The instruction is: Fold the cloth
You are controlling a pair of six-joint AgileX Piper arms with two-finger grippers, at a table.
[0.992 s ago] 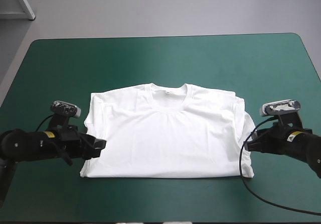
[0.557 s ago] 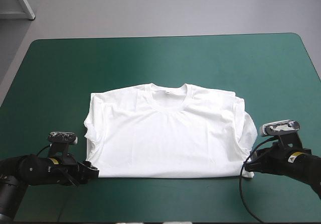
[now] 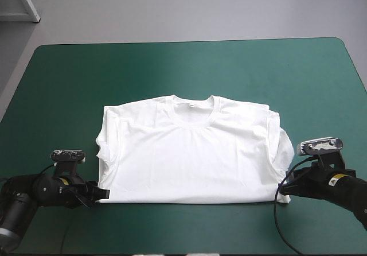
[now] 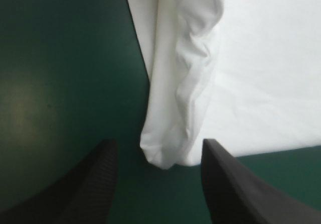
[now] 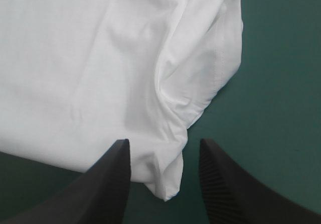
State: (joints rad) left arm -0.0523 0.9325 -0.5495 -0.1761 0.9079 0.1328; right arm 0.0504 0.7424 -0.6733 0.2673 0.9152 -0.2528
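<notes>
The white T-shirt (image 3: 189, 150) lies spread flat in the middle of the teal-green table, collar toward the far edge, sleeves folded in. My left gripper (image 3: 103, 194) sits low at its near left corner, open; in the left wrist view that rounded corner (image 4: 168, 151) lies between my black fingers (image 4: 95, 184), just ahead of them. At the near right corner my right gripper (image 3: 282, 190) is open too, and the hem corner (image 5: 168, 181) reaches in between its fingers (image 5: 220, 184).
Bare teal-green cover (image 3: 189, 72) lies beyond the shirt up to the far edge, and a narrow strip (image 3: 189, 227) runs along the near edge. A black cable hangs in a loop from the right gripper's camera.
Both grippers have dropped from the shirt's sides toward the near edge and now sit at its near corners. The left one edged a little further out just before now. The shirt has not moved.
</notes>
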